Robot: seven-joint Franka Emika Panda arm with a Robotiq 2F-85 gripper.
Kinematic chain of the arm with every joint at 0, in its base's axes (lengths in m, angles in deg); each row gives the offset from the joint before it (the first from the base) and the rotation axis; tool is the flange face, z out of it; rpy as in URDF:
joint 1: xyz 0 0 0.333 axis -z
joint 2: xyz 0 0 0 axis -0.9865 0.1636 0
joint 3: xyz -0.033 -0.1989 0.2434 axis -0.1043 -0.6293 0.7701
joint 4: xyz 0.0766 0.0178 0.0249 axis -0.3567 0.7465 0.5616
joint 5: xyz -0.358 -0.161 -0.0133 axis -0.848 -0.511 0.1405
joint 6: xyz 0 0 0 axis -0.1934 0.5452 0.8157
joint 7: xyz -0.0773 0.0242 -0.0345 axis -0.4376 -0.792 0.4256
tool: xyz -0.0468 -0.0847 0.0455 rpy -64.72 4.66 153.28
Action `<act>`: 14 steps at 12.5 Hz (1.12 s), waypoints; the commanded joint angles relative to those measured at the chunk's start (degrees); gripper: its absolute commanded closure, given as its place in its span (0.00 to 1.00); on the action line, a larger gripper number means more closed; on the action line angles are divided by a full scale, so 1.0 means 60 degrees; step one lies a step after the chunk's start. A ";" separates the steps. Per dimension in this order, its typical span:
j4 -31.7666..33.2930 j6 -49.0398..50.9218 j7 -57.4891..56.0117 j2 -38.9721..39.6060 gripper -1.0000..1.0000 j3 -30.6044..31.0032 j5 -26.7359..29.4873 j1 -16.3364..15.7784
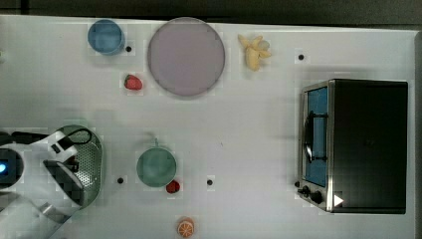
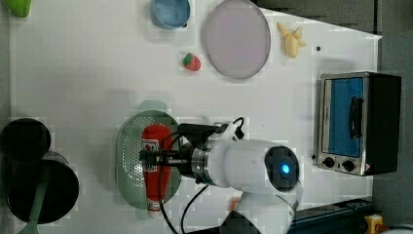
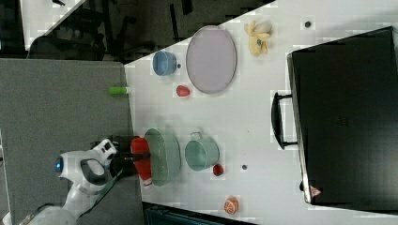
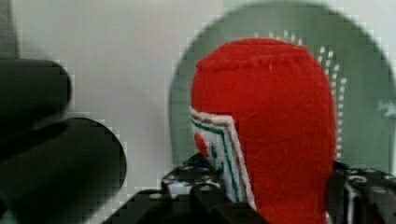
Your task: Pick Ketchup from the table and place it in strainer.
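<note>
- The placing step is in hand: the Ketchup (image 2: 156, 163) lies lengthwise over the strainer (image 2: 127, 146) at the lower left of the left view, its white cap end reaching past the strainer's lower rim.
- The gripper (image 2: 151, 157) sits across the bottle's labelled middle in the left view. In the wrist view the fingers (image 4: 196, 184) stand on either side of the red body (image 4: 275, 130), close against it; whether they still pinch it or have just let go I cannot tell.
- In the right view the bottle (image 3: 141, 157) shows at the strainer's (image 3: 164, 157) left rim, low and left of centre in the frame, with the gripper (image 3: 136, 158) on it; whether it rests on the perforated bottom or is held just above I cannot tell.
- In the top view the strainer (image 1: 92, 167) is at the left edge, partly under the arm; the teal mug (image 1: 157, 168) stands near on the top view's right, apart from it, with a strawberry (image 1: 172, 186) just beside the mug.
- Judgement: the carry looks finished. The next move calls for the fingers to spread clear of the bottle, then a straight lift away so they do not drag it or tip the light strainer across the table (image 1: 259, 149).
- The overhanging cap end may let the bottle roll or slide when freed.
</note>
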 commanded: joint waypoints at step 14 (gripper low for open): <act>-0.1741 0.4968 0.0763 -0.3913 0.00 -0.0984 0.1219 0.2357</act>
